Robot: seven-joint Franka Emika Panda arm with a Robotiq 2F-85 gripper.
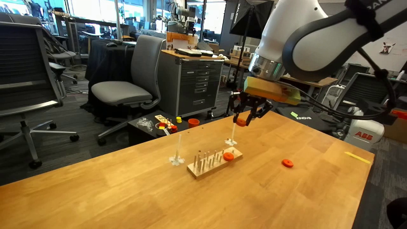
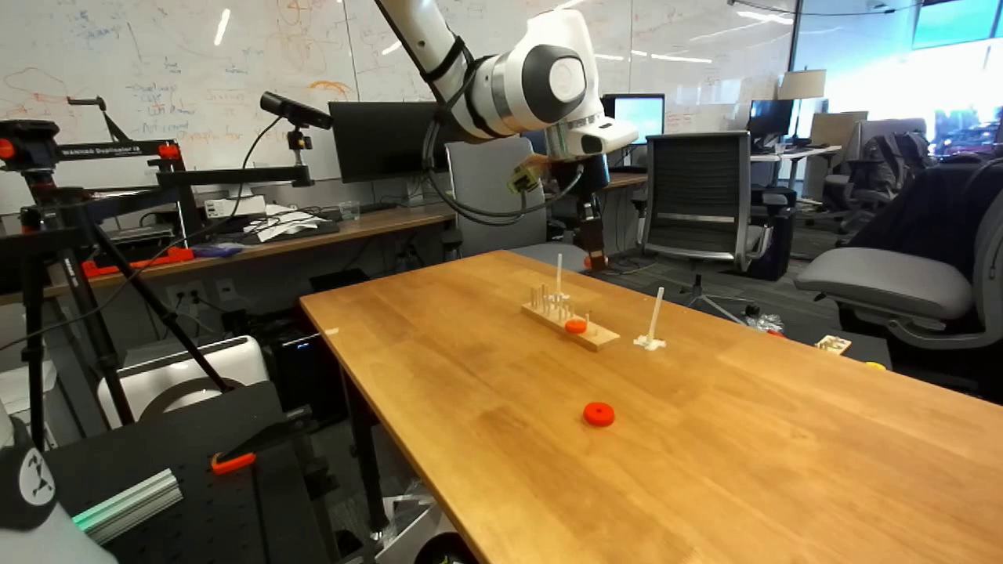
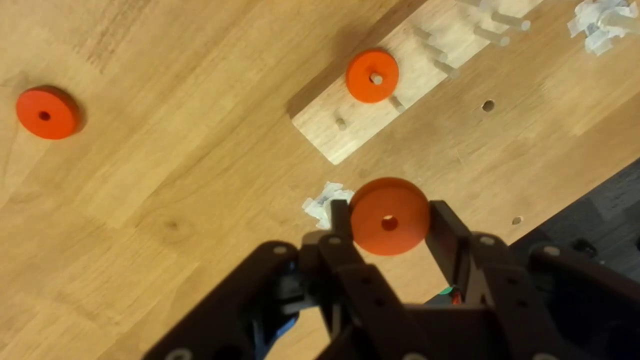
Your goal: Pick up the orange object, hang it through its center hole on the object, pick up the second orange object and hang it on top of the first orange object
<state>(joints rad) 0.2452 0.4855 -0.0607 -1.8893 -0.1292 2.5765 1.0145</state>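
Orange disc [image 1: 241,122] is up above the bench [image 1: 133,187], pinched in the end effector [image 3: 390,216] with a fingertip pad [image 3: 341,216] pressed to each side of its rim, so the gap between the jaws is just filled by it. Wrist view shows its center hole nicely. It's apart from the pale wooden peg rack [image 3: 367,120], where a matching disc [image 3: 360,75] sits with a peg [image 3: 377,79] poking up through its hole. Third disc [image 1: 287,163] is lying flat on the bench, well apart from the rack in both exterior views.

One end of the wooden rack [image 3: 415,71] beyond wrist view's top edge
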